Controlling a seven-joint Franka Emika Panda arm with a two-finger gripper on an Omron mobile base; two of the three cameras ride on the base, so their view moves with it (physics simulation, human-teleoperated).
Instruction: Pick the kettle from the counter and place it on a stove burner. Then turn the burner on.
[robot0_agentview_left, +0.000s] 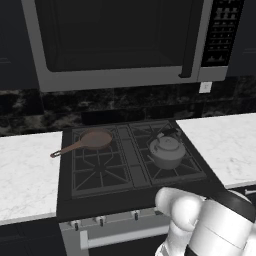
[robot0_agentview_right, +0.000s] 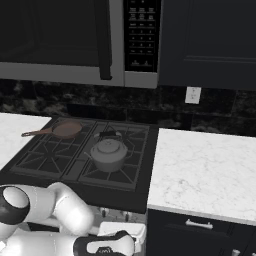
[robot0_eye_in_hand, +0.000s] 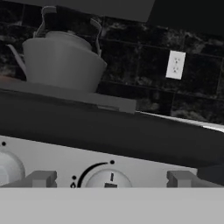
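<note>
The grey kettle (robot0_agentview_left: 166, 150) (robot0_agentview_right: 107, 152) stands upright on the right-hand stove burner grate (robot0_agentview_left: 187, 170) (robot0_agentview_right: 132, 175) of the dark cooktop, dark handle arched over its lid. From the hand view the kettle (robot0_eye_in_hand: 61, 61) sits high on the left, above the stove's front edge. My gripper (robot0_eye_in_hand: 113, 180) hangs low in front of the stove's control panel. It is open, its fingertips (robot0_eye_in_hand: 43, 178) wide apart on either side of a round silver knob (robot0_eye_in_hand: 109, 177). Whether they touch the knob I cannot tell. The white marble counter (robot0_agentview_left: 225, 145) (robot0_agentview_right: 200, 170) lies right of the stove.
A brown long-handled frying pan (robot0_agentview_left: 92, 140) (robot0_agentview_right: 62, 130) rests on the rear left burner. A microwave (robot0_agentview_left: 120, 40) hangs over the stove. More knobs (robot0_agentview_left: 135, 216) line the stove front, with another knob (robot0_eye_in_hand: 6, 170) at the left. A wall outlet (robot0_eye_in_hand: 175, 64) is on the dark backsplash.
</note>
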